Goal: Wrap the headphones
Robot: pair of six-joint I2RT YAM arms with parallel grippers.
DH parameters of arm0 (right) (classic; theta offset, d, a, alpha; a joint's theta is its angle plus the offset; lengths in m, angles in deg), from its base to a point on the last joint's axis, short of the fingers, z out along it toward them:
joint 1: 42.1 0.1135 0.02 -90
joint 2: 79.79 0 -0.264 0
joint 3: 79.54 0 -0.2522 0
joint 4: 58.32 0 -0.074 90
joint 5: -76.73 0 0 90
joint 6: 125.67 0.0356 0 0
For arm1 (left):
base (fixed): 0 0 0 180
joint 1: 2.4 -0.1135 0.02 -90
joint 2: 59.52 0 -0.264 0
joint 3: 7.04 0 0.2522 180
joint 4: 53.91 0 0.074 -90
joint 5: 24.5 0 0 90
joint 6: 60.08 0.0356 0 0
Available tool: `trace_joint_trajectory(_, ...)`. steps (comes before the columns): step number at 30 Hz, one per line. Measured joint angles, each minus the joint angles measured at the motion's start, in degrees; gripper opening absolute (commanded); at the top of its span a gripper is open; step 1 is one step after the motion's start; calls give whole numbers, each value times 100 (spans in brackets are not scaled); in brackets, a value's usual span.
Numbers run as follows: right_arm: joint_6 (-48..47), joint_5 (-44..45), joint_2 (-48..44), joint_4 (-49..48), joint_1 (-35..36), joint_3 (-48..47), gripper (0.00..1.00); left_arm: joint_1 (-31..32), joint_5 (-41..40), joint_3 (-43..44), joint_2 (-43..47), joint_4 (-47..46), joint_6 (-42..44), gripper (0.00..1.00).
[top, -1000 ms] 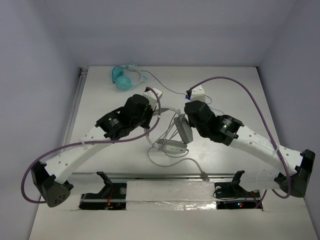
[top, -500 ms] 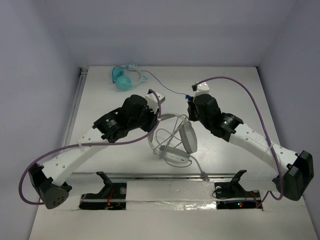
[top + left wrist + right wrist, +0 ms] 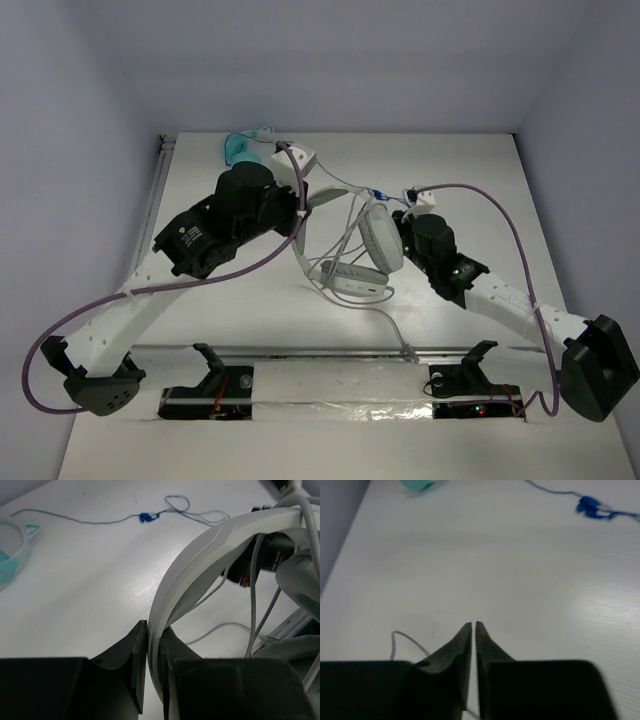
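My left gripper (image 3: 153, 630) is clamped on the white headband (image 3: 210, 545), its two dark fingers pressing the band's flat sides at the bottom of the left wrist view. From there the band arcs up to the upper right of the frame, and thin grey cable (image 3: 252, 580) hangs inside the curve. My right gripper (image 3: 473, 626) is closed to a hairline slit. A loop of grey cord lies at lower left of its view, but I cannot tell whether any of it is pinched.

From above, the headphones (image 3: 378, 240) sit at the centre of the frame between my two hands, held off the table (image 3: 480, 170), with their ear cups just beside my right hand. The loose cable trails toward the bottom of the frame. I judge my right arm the nearer and free one to wind it. Farther off, at upper left, lie the teal headphones (image 3: 238, 148); their blue plug (image 3: 590, 505) lies near my right hand.
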Motion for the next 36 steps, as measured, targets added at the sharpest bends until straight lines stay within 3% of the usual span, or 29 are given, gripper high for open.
trace_joint_trajectory(1,68,-146,-7,-234,2,142,24,0,-20,160,-39,61,-2,0)
trace_joint_trajectory(4,291,-584,79,-813,2,400,35,0,-63,564,-153,109,-35,0)
trace_joint_trajectory(10,769,-1370,590,-2177,7,957,51,-11,-87,1014,-367,101,-136,0)
trace_joint_trajectory(17,1086,-2221,1589,-3790,13,1408,59,-11,-33,1346,-719,177,-175,0)
trace_joint_trajectory(30,1287,-2837,3571,-5727,87,774,62,-11,369,2247,-1021,455,-326,0)
trace_joint_trajectory(33,1329,-2898,3836,-5877,190,671,56,-11,400,2317,-1025,505,-348,0)
trace_joint_trajectory(36,1401,-2962,3910,-5978,269,671,40,-11,367,2389,-1060,546,-358,0)
